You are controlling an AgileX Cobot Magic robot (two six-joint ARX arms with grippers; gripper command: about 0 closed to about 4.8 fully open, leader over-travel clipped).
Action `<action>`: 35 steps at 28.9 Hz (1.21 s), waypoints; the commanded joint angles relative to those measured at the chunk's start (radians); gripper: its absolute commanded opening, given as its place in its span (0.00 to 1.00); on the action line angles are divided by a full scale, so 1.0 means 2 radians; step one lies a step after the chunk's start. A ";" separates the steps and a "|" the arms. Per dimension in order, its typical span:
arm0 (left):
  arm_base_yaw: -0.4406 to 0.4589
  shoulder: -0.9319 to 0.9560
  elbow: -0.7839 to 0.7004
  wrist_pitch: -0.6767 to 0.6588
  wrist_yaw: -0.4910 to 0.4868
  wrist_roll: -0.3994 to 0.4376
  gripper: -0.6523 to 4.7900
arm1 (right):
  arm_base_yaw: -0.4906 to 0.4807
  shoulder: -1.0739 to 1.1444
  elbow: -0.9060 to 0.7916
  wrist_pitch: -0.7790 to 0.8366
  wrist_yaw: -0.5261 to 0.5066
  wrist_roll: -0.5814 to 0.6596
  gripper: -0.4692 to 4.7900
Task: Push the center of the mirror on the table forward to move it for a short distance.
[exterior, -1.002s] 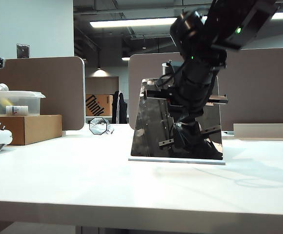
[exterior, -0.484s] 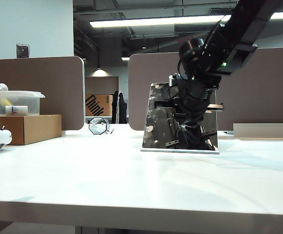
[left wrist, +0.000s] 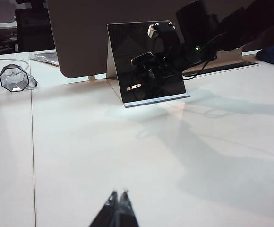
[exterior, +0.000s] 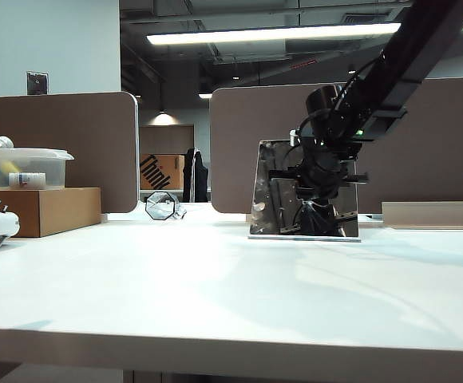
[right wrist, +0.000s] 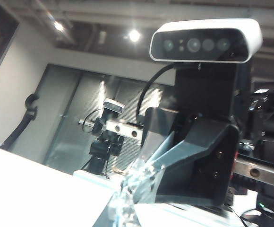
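Pressing against the front of the mirror point(exterior: 283, 187), my right gripper point(exterior: 321, 194) sits at about the middle of the dark glass, its arm reaching down from the upper right of the exterior view. In the right wrist view its fingertips point(right wrist: 127, 196) come together at a point right at the reflective surface, so the jaws look closed with nothing between them. The mirror stands leaning on its thin pale base plate point(exterior: 303, 237) towards the far side of the table point(exterior: 215, 295), just in front of the brown-grey divider point(exterior: 239, 144). My left gripper point(left wrist: 117, 206) is held level well above the bare tabletop, well short of the mirror point(left wrist: 144, 61), fingers pinched together and empty. A cardboard box point(exterior: 44, 210) sits at the left.
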 commanded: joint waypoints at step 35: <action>0.022 0.000 0.000 0.005 0.004 0.000 0.11 | 0.020 -0.063 0.162 -0.234 0.000 -0.007 0.08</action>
